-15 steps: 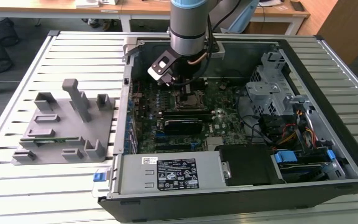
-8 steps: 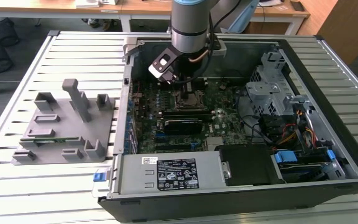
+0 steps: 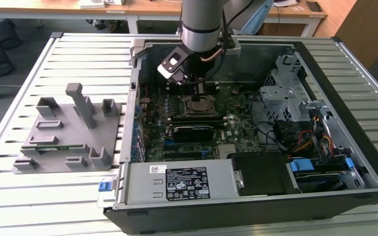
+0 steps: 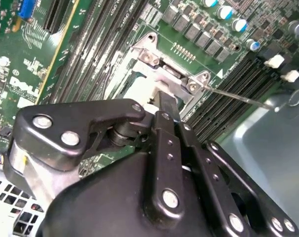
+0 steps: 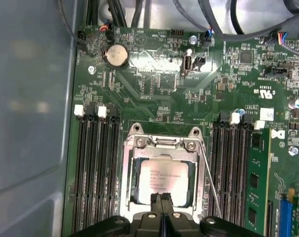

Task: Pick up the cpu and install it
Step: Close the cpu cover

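The cpu [image 5: 163, 180] lies seated in its socket [image 5: 127, 183] (about eleven o'clock from the case's [image 3: 241, 219] middle, exterior view), the end effector [image 5: 162, 196] pinched narrow, holding nothing, at its edge; the lever [image 5: 210, 182] looks unlatched.

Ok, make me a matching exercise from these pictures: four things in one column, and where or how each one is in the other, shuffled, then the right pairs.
Things:
1. cpu
2. grey fixture
3. coin battery
4. tool

Places or states:
A. on the slatted table, at the exterior view's left of the case
B. round and silver, on the motherboard
C. lying flat in the socket frame
D. black, fingers together, right over the socket

Pairs: 1-C, 2-A, 3-B, 4-D
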Tool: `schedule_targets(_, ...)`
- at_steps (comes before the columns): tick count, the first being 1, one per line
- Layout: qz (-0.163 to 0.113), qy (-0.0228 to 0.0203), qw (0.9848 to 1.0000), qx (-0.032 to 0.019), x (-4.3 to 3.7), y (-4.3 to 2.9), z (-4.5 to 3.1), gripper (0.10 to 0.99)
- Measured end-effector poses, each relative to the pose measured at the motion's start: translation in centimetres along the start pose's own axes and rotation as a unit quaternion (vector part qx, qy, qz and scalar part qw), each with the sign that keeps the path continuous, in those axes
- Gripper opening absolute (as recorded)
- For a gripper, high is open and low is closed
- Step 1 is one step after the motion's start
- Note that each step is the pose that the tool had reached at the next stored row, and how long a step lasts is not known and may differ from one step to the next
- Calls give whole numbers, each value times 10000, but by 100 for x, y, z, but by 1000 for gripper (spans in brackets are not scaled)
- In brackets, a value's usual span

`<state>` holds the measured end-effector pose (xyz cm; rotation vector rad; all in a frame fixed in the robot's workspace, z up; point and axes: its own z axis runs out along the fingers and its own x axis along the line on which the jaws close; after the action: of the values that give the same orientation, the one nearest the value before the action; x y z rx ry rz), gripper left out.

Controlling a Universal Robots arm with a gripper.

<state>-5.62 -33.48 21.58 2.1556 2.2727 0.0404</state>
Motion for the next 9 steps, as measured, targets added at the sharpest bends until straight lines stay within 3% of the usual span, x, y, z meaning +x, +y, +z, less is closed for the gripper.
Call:
schedule_targets(3, -1, 4, 10000, 0, -4, 62, 1, 106)
schedule_targets(9, 0, 9, 10000, 1, -7, 117, 3, 106)
